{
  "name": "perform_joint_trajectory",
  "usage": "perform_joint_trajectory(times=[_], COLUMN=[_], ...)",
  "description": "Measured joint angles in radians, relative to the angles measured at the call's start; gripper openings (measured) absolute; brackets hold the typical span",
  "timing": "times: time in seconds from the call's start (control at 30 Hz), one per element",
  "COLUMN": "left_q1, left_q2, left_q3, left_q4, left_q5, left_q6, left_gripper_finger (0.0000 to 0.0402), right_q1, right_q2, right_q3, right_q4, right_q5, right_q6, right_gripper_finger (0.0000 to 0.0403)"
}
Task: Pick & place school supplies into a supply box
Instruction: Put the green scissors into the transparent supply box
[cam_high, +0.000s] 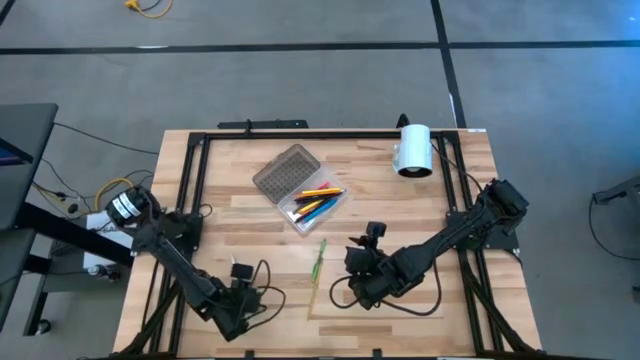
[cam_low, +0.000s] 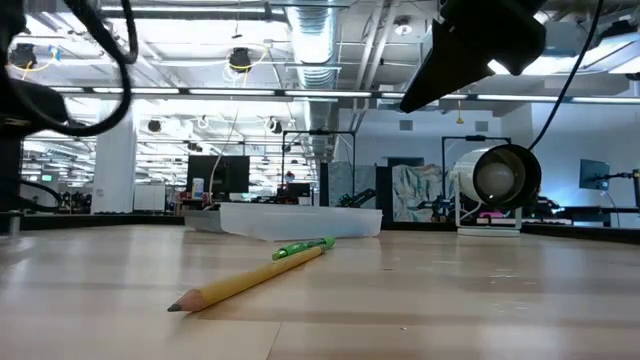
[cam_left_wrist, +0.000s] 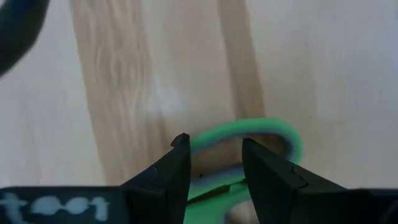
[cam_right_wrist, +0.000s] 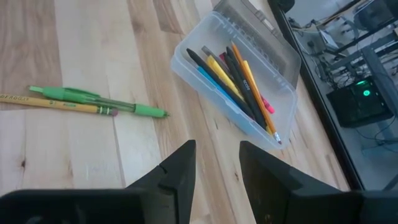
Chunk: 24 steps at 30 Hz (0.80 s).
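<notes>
The supply box (cam_high: 312, 203) lies open at the table's middle with several pens and pencils (cam_right_wrist: 233, 78) inside; its grey lid (cam_high: 285, 171) is folded back. A green pen (cam_high: 320, 258) and a yellow pencil (cam_high: 313, 291) lie flat on the table (cam_high: 400, 200) nearer the front. Green-handled scissors (cam_left_wrist: 249, 127) sit between the fingers of my left gripper (cam_left_wrist: 214, 155), which is at the front left (cam_high: 240, 312), pointing steeply down. My right gripper (cam_right_wrist: 217, 155) hovers open at the front middle (cam_high: 355, 275), right of the pen, holding nothing. My left gripper has the scissors' green handle loop (cam_left_wrist: 211, 140) between its two fingers, coming from above. The loop's curved end sticks out past the fingertips. The blades are hidden behind the gripper but for a pale tip on its far side, and whether the scissors are clear of the table cannot be told.
A white cylinder (cam_high: 413, 150) lies at the table's far right. Black frame rails (cam_high: 190, 170) run along the table's left, right and far edges. Bare wood lies between the loose pen and the box.
</notes>
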Motion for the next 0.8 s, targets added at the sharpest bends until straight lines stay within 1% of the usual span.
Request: perform_joint_trajectory(times=[0.1,0.33,0.43,0.5,0.6,0.8], left_q1=[-0.019,-0.032,-0.032,-0.036,-0.049,-0.083], left_q2=[0.0,-0.002,-0.003,-0.004,-0.005,-0.005], left_q3=[0.0,0.018,0.045,0.068,0.095,0.101], left_q4=[-0.036,-0.023,-0.046,-0.094,-0.181,-0.357], left_q5=[-0.012,-0.09,-0.095,-0.093,-0.076,0.03], left_q6=[-0.034,-0.019,-0.013,-0.029,-0.107,-0.349], left_gripper_finger=[0.0135,0.0135,0.0135,0.0135,0.0135,0.0135], right_q1=[-0.005,-0.018,-0.018,-0.018,-0.017,-0.017], right_q2=[0.0,0.0,0.0,0.0,0.0,0.0], right_q3=[0.0,0.0,0.0,0.0,0.0,0.0], right_q4=[0.002,0.007,0.008,0.008,0.008,0.008], right_q5=[0.0,0.0,0.0,0.0,0.0,0.0], right_q6=[0.0,0.0,0.0,0.0,0.0,0.0], right_gripper_finger=[0.0118,0.0118,0.0118,0.0118,0.0118,0.0118])
